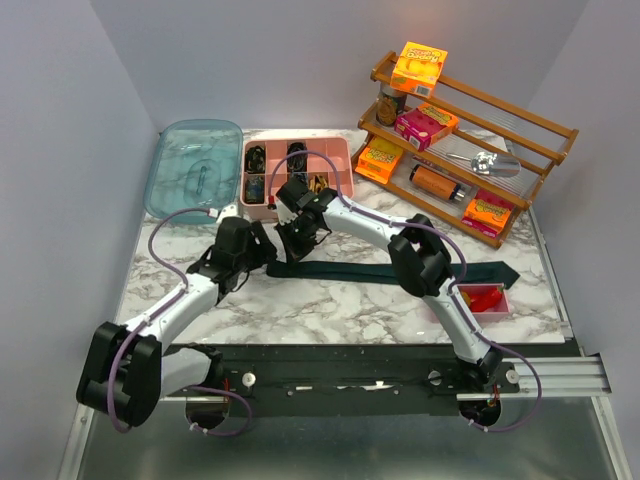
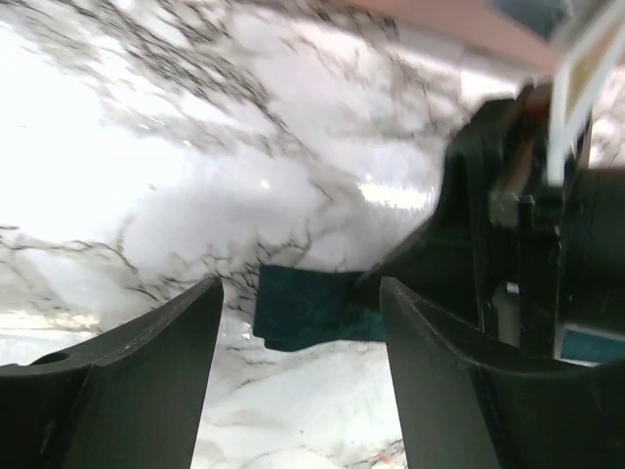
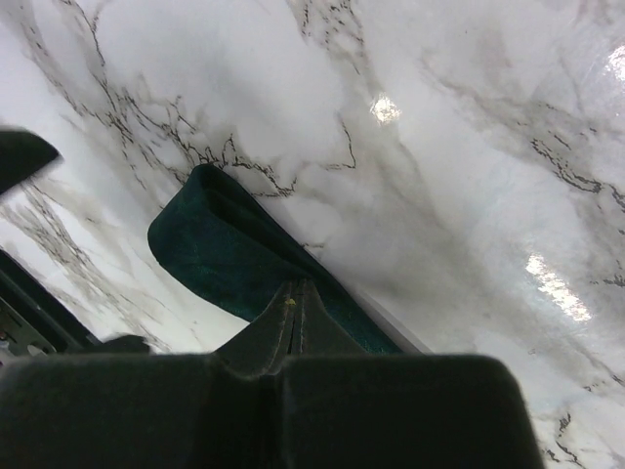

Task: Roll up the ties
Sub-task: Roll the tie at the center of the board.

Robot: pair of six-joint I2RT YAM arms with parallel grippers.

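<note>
One dark teal tie (image 1: pixel 380 272) lies flat across the marble table, its wider end (image 1: pixel 495 272) to the right. Its narrow left end (image 2: pixel 303 308) is folded over (image 3: pixel 210 239). My left gripper (image 1: pixel 262 258) is open just left of that end, and nothing sits between its jaws (image 2: pixel 301 391). My right gripper (image 1: pixel 298 240) is shut. Its closed tips (image 3: pixel 296 293) rest on top of the tie just behind the fold, with no fabric visible between them. In the left wrist view the right gripper (image 2: pixel 508 244) stands close on the right.
A pink divided tray (image 1: pixel 345 150) with dark coils stands at the back, a teal lid (image 1: pixel 195 170) to its left. A wooden rack (image 1: pixel 540 125) of boxes and cans fills the back right. A small pink tray (image 1: pixel 490 312) with red things sits by the tie's wide end.
</note>
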